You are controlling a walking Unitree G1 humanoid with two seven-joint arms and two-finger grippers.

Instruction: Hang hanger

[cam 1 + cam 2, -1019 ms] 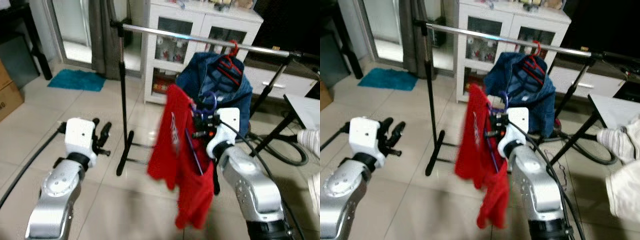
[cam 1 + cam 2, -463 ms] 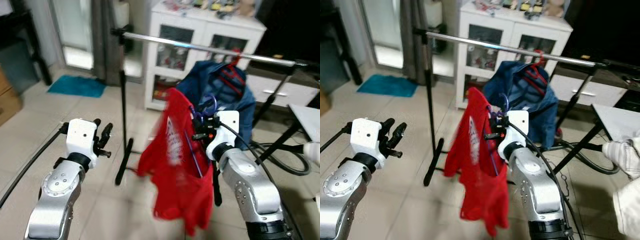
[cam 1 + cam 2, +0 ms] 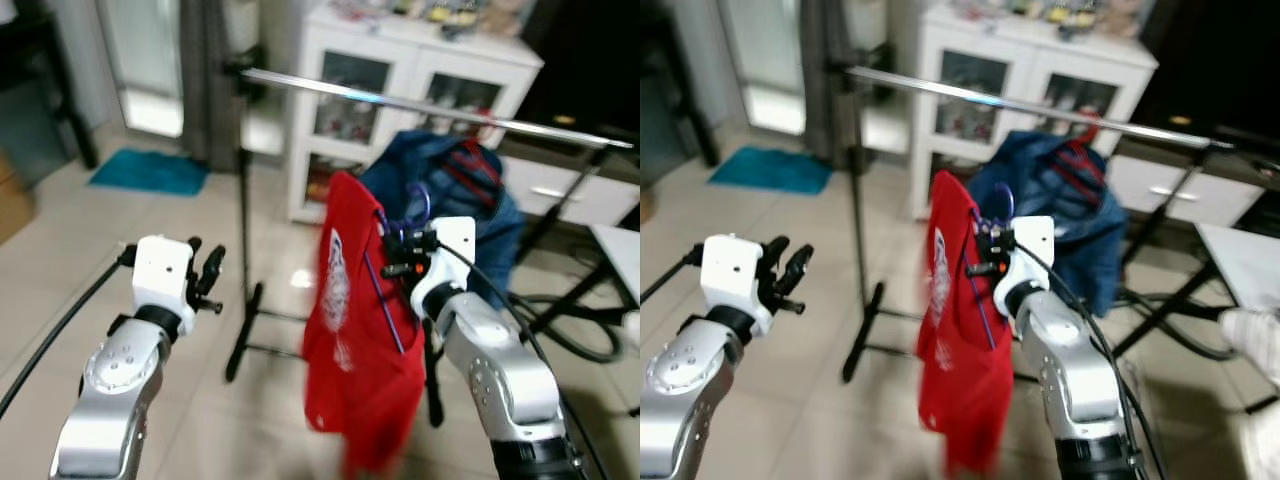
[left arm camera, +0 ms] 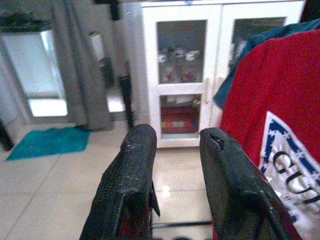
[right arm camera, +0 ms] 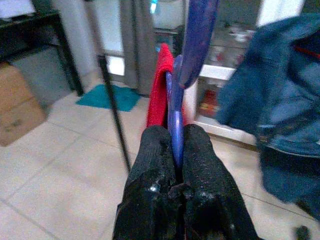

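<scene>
My right gripper (image 3: pixel 396 254) is shut on a purple hanger (image 3: pixel 418 202) that carries a red T-shirt (image 3: pixel 352 330) with a white print. The wrist view shows the hanger's neck (image 5: pixel 176 131) pinched between both black fingers (image 5: pixel 152 155). The shirt hangs in front of me, below and short of the silver clothes rail (image 3: pixel 420 104). A blue denim jacket (image 3: pixel 470 200) on a red hanger (image 3: pixel 472 160) hangs on that rail just behind my right gripper. My left gripper (image 3: pixel 208 276) is held up at the left, open, with nothing between its fingers (image 4: pixel 131 175).
The rail's black upright (image 3: pixel 243 220) and floor foot stand between my arms. A white glass-door cabinet (image 3: pixel 400 90) is behind the rail, a teal mat (image 3: pixel 148 172) at the far left, black cables (image 3: pixel 570 330) on the tiles to the right.
The camera shifted, so the scene sits slightly differently. The red shirt swung out to the left half a second ago and now hangs straighter. Both grippers shifted a little too.
</scene>
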